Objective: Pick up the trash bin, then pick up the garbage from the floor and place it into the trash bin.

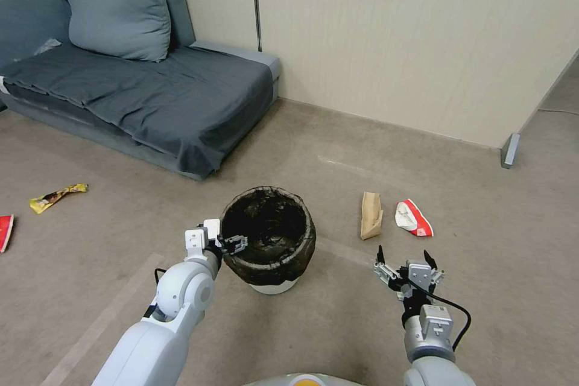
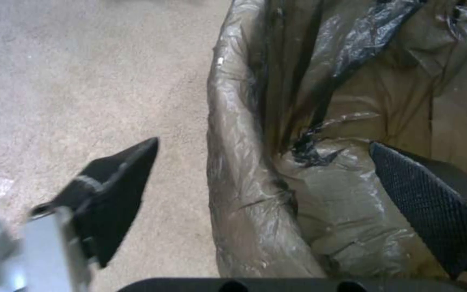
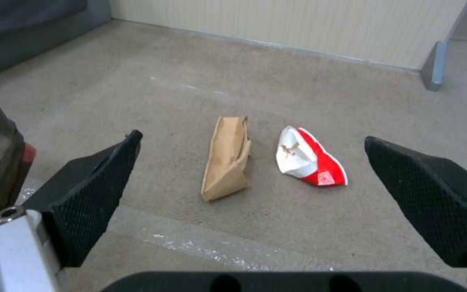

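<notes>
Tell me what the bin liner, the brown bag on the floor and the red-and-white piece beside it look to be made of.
Bin liner: thin glossy plastic film, judging by its translucent crinkles and shine. Brown bag: matte kraft paper, likely, with sharp creases and a folded end. Red-and-white piece: apparently coated paperboard, a crushed cup or carton; smooth printed outside, plain white inside.

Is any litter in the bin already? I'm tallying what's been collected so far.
No: the head view looks into the trash bin and shows just its dark liner, while the brown paper bag and red-and-white packet lie on the floor.

Bag-lined bin [image 1: 268, 235] upright; floor litter [image 1: 371, 215].
</notes>
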